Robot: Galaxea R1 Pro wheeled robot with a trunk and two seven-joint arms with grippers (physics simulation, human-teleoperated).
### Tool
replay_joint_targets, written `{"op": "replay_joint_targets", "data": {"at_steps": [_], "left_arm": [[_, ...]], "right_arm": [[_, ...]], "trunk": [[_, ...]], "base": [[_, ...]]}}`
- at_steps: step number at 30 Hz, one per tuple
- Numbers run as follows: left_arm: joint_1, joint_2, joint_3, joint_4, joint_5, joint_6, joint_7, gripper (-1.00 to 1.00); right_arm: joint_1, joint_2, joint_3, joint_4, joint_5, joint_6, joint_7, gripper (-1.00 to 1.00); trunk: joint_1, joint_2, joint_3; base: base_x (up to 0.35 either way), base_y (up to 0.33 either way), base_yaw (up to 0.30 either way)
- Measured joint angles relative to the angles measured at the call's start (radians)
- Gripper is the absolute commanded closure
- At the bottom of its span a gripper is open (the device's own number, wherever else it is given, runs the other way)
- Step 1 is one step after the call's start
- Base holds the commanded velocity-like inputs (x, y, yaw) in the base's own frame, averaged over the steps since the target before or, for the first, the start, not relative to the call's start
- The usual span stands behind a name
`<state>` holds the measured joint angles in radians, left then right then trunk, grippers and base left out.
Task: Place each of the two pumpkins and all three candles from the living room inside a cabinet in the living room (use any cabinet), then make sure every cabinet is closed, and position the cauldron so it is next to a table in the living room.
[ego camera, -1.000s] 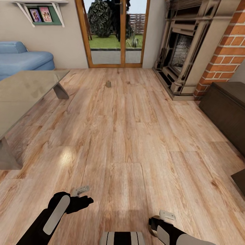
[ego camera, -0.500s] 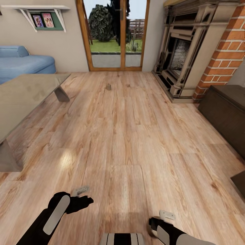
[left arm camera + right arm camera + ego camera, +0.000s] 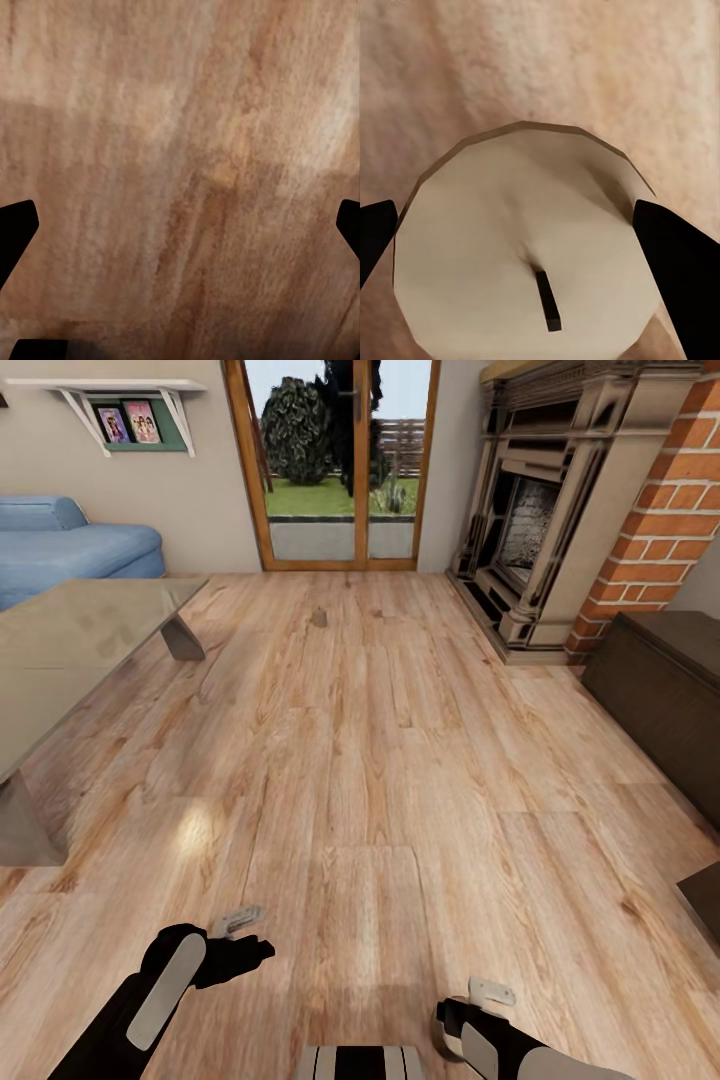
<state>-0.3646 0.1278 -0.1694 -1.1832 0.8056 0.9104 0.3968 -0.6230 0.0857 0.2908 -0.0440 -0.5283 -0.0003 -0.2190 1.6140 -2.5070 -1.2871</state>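
In the right wrist view, my right gripper point(image 3: 521, 229) is shut on a grey-beige candle point(image 3: 510, 210), seen from above with its dark wick, the black fingers point(image 3: 675, 255) against its sides. In the head view this gripper point(image 3: 484, 994) hangs low over the wooden floor. My left gripper point(image 3: 236, 920) is open and holds nothing; only floor lies between its fingers point(image 3: 16, 225). Another candle point(image 3: 318, 617) stands on the floor far ahead, towards the glass door. The glass-topped table point(image 3: 70, 635) is at the left. The dark-brown cabinet point(image 3: 665, 680) stands along the right wall.
A blue sofa point(image 3: 70, 550) sits behind the table. A fireplace point(image 3: 530, 520) with a brick surround stands at the back right. A dark panel point(image 3: 705, 888) juts in low at the right edge. Wooden floor stretches ahead to the glass door point(image 3: 335, 460).
The whole picture slid down slightly a second ago, so the camera moved. Both arms keep their places in the view, and the right gripper still holds the candle.
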Motion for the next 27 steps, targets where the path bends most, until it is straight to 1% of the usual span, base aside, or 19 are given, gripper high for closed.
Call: {"op": "replay_joint_targets", "data": {"at_steps": [18,19,27], "left_arm": [[0.0,0.0,0.0,0.0,0.0,0.0,0.0,-1.0],[0.0,0.0,0.0,0.0,0.0,0.0,0.001,-1.0],[0.0,0.0,0.0,0.001,0.0,0.0,0.001,-1.0]], "right_arm": [[0.0,0.0,0.002,0.0,-0.002,0.0,0.0,1.0],[0.0,0.0,-0.003,0.0,-0.004,0.0,0.001,1.0],[0.0,0.0,-0.002,0.0,-0.003,0.0,0.001,1.0]], "trunk": [[0.0,0.0,0.0],[0.0,0.0,0.004],[-0.004,0.002,0.035]], "base": [[0.0,0.0,0.0],[0.0,0.0,0.0],[0.0,0.0,0.0]]}}
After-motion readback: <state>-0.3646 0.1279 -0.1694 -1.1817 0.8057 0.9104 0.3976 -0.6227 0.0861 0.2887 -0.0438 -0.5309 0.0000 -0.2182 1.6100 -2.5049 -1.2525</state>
